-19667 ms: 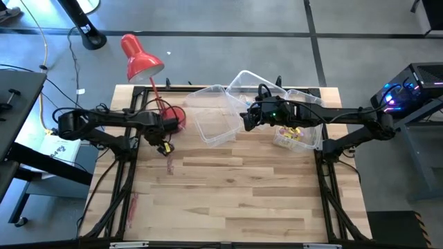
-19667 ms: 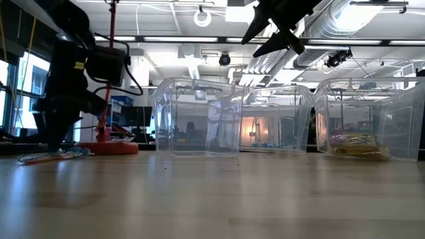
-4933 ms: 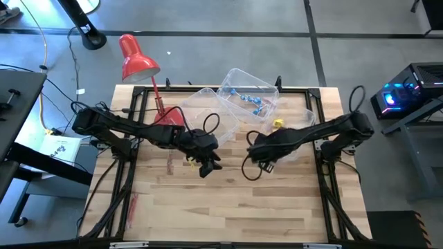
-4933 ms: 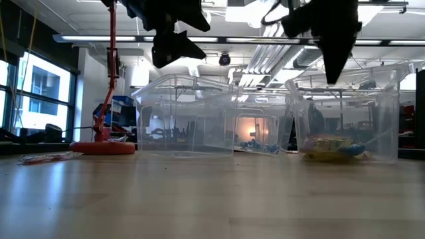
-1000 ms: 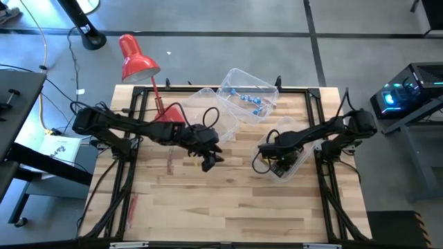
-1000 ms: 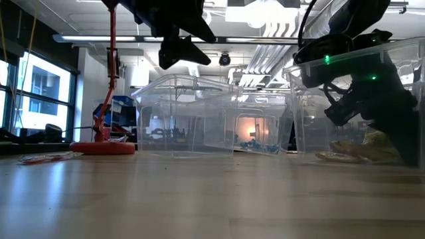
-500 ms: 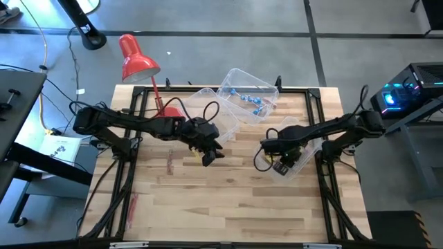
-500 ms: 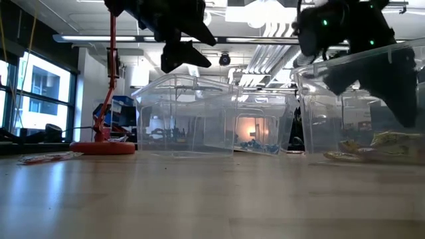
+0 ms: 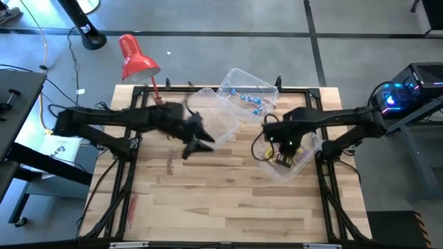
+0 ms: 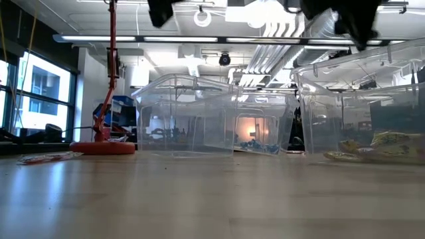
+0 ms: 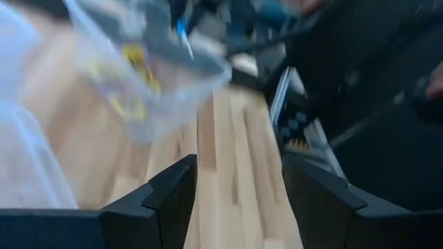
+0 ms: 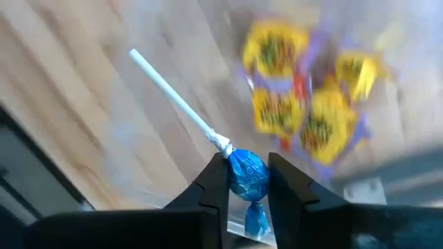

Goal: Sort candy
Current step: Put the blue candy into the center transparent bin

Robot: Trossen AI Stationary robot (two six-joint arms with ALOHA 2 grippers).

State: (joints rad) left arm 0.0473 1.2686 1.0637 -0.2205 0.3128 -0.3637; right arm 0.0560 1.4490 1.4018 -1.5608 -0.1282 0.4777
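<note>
We see the right gripper [image 12: 248,181] pinched shut on a blue lollipop [image 12: 247,173], its white stick [image 12: 176,100] jutting out past the fingers. In the high view this gripper [image 9: 284,147] hangs over the clear bin [image 9: 302,166] at about three o'clock from the table's middle, near the right edge. That bin holds the yellow packets [image 12: 304,104], which lie in a loose cluster below the lollipop; in the low view they rest on the bin's floor [image 10: 388,145].

Our left gripper [image 9: 196,142] sits just left of the table's middle, at the near edge of the empty bin [image 9: 223,123]. From its wrist view the two fingers [image 11: 173,194] stand well apart with nothing between them, pointing across the wood toward the bin of yellow packets.

A third bin [image 9: 257,86] at twelve o'clock, along the far edge, holds more blue lollipops [image 9: 248,100]. On the bare table [image 9: 228,200] at nine o'clock from the middle lies a slim red stick candy [image 9: 169,162], and another [image 9: 130,207] lies near the left edge at about eight o'clock. The red lamp [image 9: 138,59] stands at the far left corner, around eleven o'clock, its base [image 10: 103,147] on the wood.
</note>
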